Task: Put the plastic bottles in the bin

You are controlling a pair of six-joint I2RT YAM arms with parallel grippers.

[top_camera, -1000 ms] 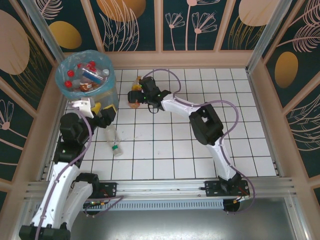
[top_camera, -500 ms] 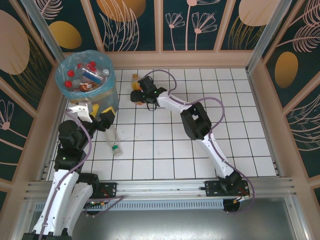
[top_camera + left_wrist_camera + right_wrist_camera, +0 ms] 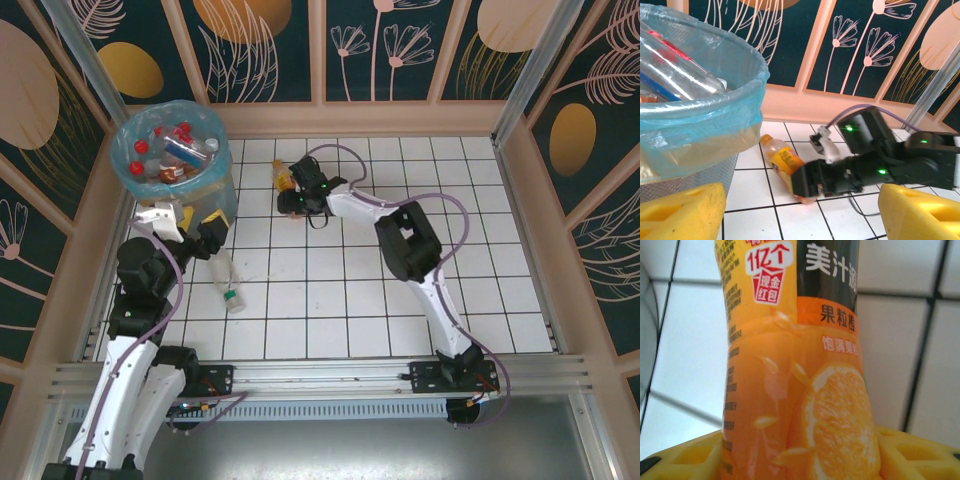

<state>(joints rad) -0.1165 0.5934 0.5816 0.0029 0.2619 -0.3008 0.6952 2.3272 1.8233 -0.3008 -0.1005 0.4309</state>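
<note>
Orange-label bottle (image 3: pixel 283 177): lying on the table (image 3: pixel 500 250), near the bin (image 3: pixel 222 192). Right gripper (image 3: pixel 289 195): jaws clamped on its lower body, likely for carrying binward. Left gripper (image 3: pixel 190 225): wide, empty, beside the bin, probably poised to take the orange-label bottle from the right gripper.

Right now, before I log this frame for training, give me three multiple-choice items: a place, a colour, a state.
1. The clear green-capped plastic bottle lies: A in the bin; B on the white tiled table; C on a wall ledge.
2. The plastic liner of the round grey bin is: A black; B red; C light blue.
3. The left gripper is: A open and empty; B shut on a bottle; C shut on the liner.
Key: B, it lies flat on tiles; C, blue film folds over the rim; A, its yellow fingers stand wide apart with nothing between.
</note>
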